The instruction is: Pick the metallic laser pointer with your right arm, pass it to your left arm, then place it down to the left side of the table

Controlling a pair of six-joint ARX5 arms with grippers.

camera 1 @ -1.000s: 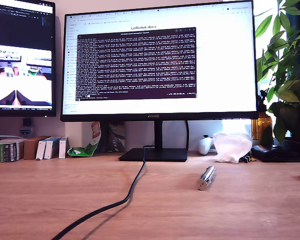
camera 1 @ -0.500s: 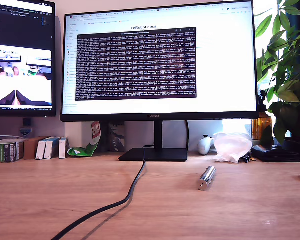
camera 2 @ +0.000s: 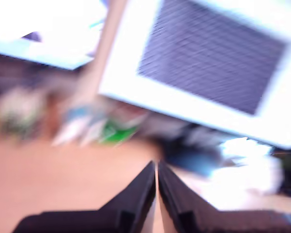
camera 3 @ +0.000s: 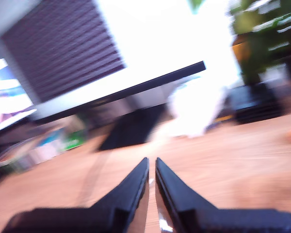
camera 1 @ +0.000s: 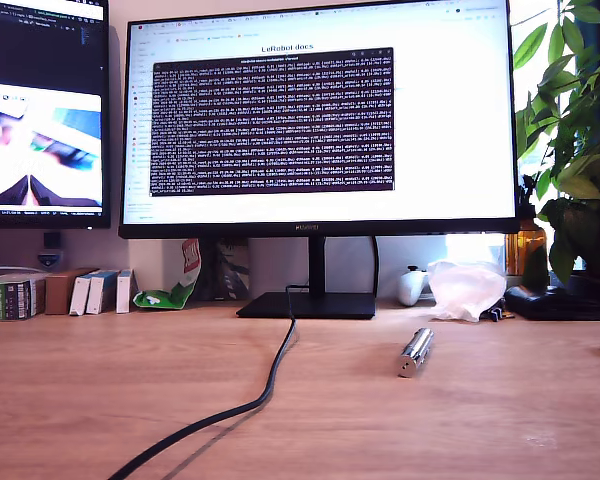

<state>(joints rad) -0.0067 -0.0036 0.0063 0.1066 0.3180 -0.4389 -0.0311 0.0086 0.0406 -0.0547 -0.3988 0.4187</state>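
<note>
The metallic laser pointer (camera 1: 415, 352) lies on the wooden table (camera 1: 100, 390), right of centre in the exterior view, its flat tip towards the camera. Neither arm shows in the exterior view. Both wrist views are blurred by motion. My first gripper (camera 2: 157, 165) is shut with nothing between its black fingers, above the table (camera 2: 48, 179) and facing the monitor (camera 2: 208, 63). My second gripper (camera 3: 152, 161) is also shut and holds nothing, over the table (camera 3: 233, 160). I cannot make out the pointer in either wrist view.
A black cable (camera 1: 270, 385) runs from the monitor stand (camera 1: 310, 305) towards the front edge. Behind the pointer sit a crumpled plastic bag (camera 1: 465, 290) and a white object (camera 1: 412, 287). A plant (camera 1: 580, 150) stands at the exterior view's right, small boxes (camera 1: 40, 295) at its left.
The exterior picture has shifted slightly and the camera feed on the side monitor now looks tilted and blurred. The pointer has stayed where it was on the table.
</note>
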